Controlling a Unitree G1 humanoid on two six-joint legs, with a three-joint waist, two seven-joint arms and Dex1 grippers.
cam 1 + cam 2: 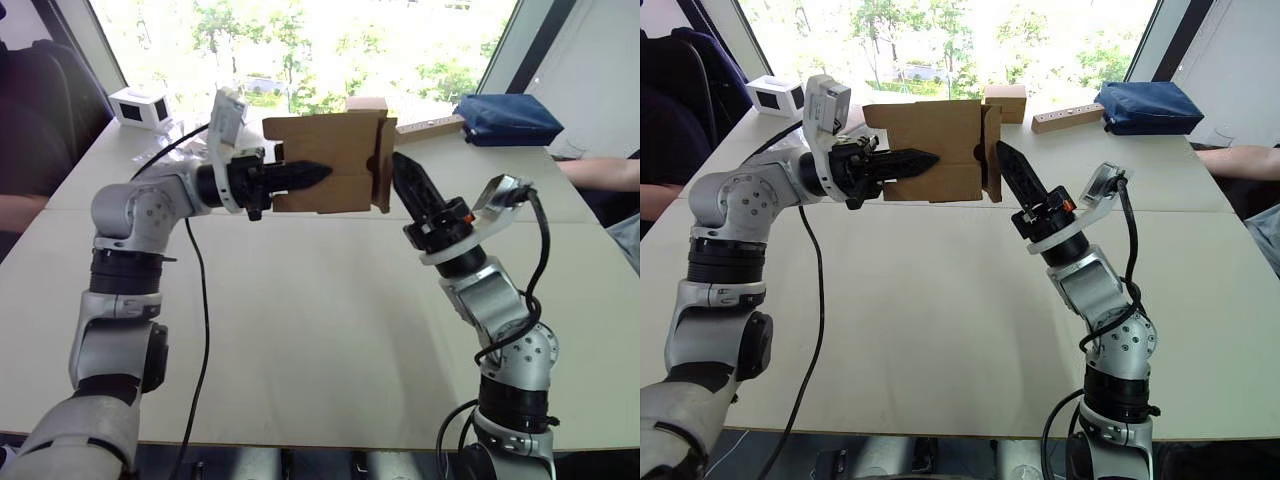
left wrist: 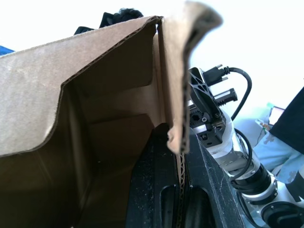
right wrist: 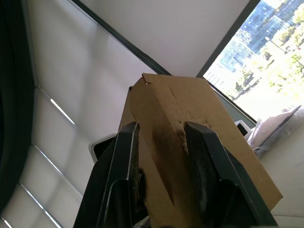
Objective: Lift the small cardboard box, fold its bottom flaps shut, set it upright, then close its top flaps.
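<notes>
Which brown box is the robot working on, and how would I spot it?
Look over the long pale table, up in the air between the two arms. The small cardboard box hangs there, the left gripper clamped on its wall and the right gripper by its flapped end. The other brown box sits on the table.

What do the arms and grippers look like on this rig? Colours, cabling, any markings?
Both arms are silver-grey metal segments with black joint bands. Each ends in a gripper of two tapered black fingers: left gripper, right gripper. The right gripper has an orange-red mark at its base. A white camera module sits on each wrist. Black cables run loose along both arms.
</notes>
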